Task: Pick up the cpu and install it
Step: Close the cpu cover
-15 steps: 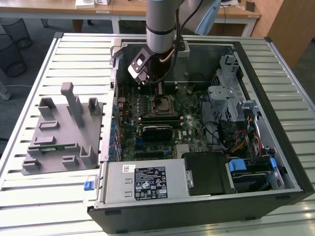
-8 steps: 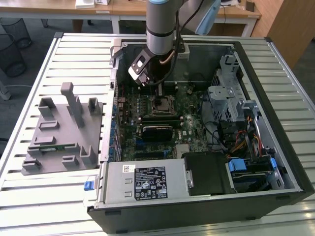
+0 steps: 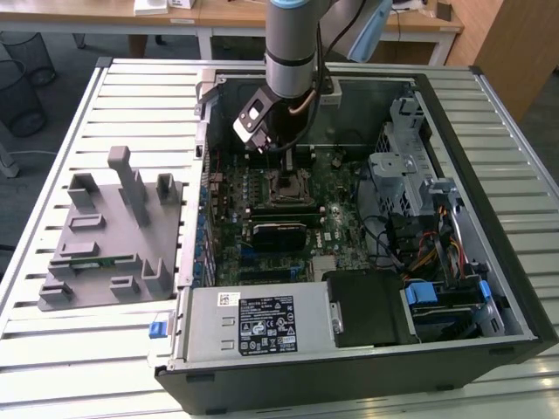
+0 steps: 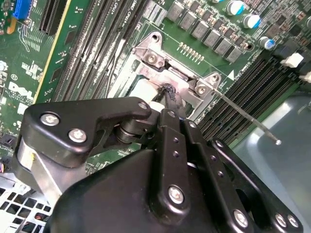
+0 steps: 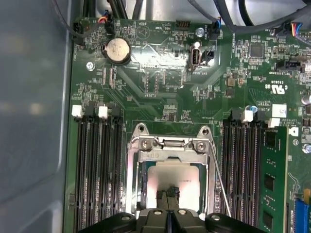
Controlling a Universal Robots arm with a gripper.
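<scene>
the hand (image 5: 168,194), fingers closed together on nothing, seems to press its tips on the cpu (image 5: 183,180), which lies in the socket (image 5: 167,144) toward 12 o'clock of the motherboard (image 3: 345,231) in the exterior view, probably to seat it flat.

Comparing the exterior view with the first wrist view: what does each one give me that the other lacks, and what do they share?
Exterior view: the grey fixture tray on the slatted table, the open computer case and its power supply. First wrist view: the cpu sitting in the socket, a coin battery, a green memory stick. Shared: the motherboard, the socket, and the gripper over it.
</scene>
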